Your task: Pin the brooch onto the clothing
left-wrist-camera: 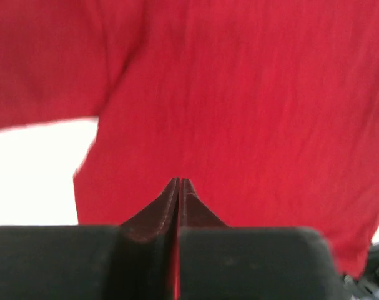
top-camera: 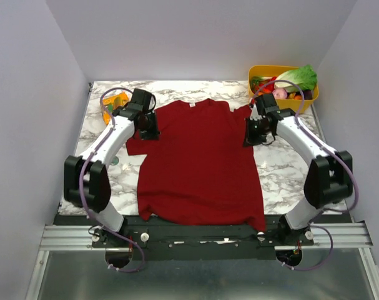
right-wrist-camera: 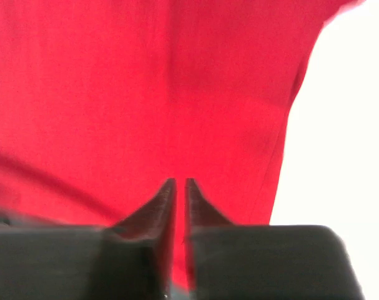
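Observation:
The dark red T-shirt (top-camera: 201,162) lies spread flat on the marble table, collar at the far side with a small white label (top-camera: 191,106). My left gripper (top-camera: 152,133) hovers over the shirt's left shoulder by the sleeve, jaws shut with nothing between them (left-wrist-camera: 178,181). My right gripper (top-camera: 250,136) hovers over the right sleeve, jaws nearly together and empty (right-wrist-camera: 180,182). Red fabric fills both wrist views (left-wrist-camera: 239,94) (right-wrist-camera: 114,94). A tiny pale grey-green spot, perhaps the brooch (top-camera: 114,160), lies on the table by the left forearm.
A yellow basket (top-camera: 259,70) of toy vegetables stands at the back right corner. An orange and green object (top-camera: 114,102) lies at the back left. White walls close in the table (top-camera: 283,169) on three sides.

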You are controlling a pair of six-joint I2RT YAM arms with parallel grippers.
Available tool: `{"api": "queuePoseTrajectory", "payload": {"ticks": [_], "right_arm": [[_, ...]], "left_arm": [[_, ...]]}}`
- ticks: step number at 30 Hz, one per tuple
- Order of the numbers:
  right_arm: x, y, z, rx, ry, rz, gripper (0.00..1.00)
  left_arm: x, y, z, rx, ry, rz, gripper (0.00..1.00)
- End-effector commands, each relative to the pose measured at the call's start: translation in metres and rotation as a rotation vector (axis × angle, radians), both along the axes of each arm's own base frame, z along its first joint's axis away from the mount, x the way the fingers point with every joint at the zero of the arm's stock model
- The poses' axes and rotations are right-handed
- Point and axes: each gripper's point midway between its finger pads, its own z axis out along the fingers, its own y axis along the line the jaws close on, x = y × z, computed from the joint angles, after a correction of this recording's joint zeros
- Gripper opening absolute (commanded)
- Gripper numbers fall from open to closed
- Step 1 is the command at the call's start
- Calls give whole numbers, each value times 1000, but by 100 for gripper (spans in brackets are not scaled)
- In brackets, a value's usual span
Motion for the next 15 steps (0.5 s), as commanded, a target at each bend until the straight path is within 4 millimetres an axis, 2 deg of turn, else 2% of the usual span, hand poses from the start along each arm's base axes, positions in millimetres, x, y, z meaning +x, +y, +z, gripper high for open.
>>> {"api": "queuePoseTrajectory", "payload": {"ticks": [1, 2, 3, 4, 7, 8, 10, 11, 15], "right_arm": [[73, -11, -12, -138, -77, -62, 3], [83, -16, -16, -182, -80, -84, 1], [89, -21, -37, -226, -37, -95, 1], [103, -23, -33, -243, -58, -112, 1], [116, -33, -56, -329, -14, -133, 1], [127, -36, -51, -353, -36, -148, 1], [133, -43, -61, -397, -22, -174, 1], [140, -51, -57, -424, -40, -204, 1], [157, -66, -61, -442, -56, -261, 1]], "left_arm": [[54, 0, -13, 65, -38, 28, 0], [61, 5, -18, 98, -36, 47, 0], [74, 7, -28, 128, -25, 61, 0], [80, 9, -33, 143, -19, 70, 0], [100, 14, -54, 202, 13, 87, 0], [104, 14, -58, 208, 17, 89, 0], [113, 19, -70, 232, 29, 104, 0], [115, 20, -73, 232, 35, 110, 0], [125, 44, -82, 235, 48, 168, 0]]}}
